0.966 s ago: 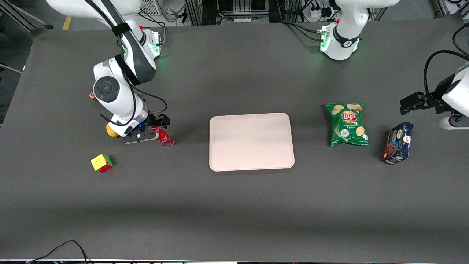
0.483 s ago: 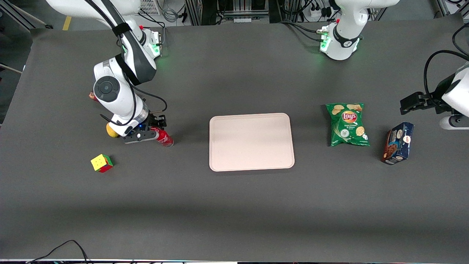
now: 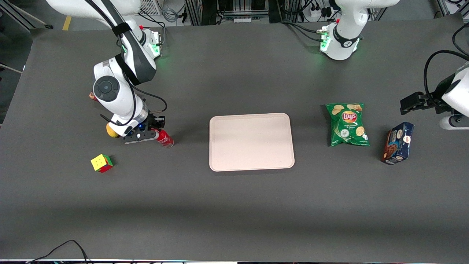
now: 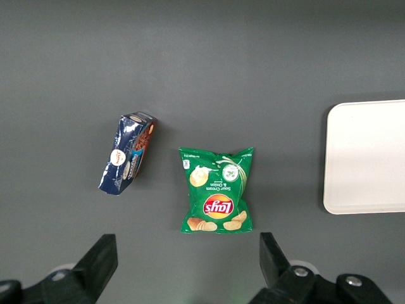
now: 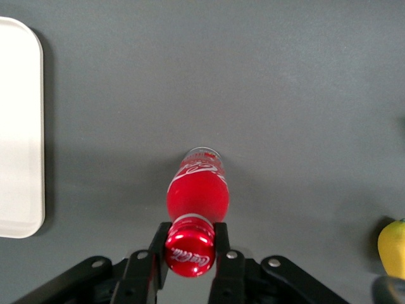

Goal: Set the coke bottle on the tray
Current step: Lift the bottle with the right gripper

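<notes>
Clamped at the cap of the bottle [image 5: 197, 190], the end effector [image 5: 188, 254] is best raised straight up before being carried to the tray [image 3: 251, 141].

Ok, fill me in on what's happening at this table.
The right arm's gripper is well above the table, its fingers shut on the neck of the coke bottle, just under the cap. The bottle stands on the table, toward the working arm's end, well apart from the tray, which holds nothing yet. No lift or carry has happened.

White rounded right arm [image 3: 110, 91] with black cable, black two-fingered tool [image 5: 190, 256].
</notes>
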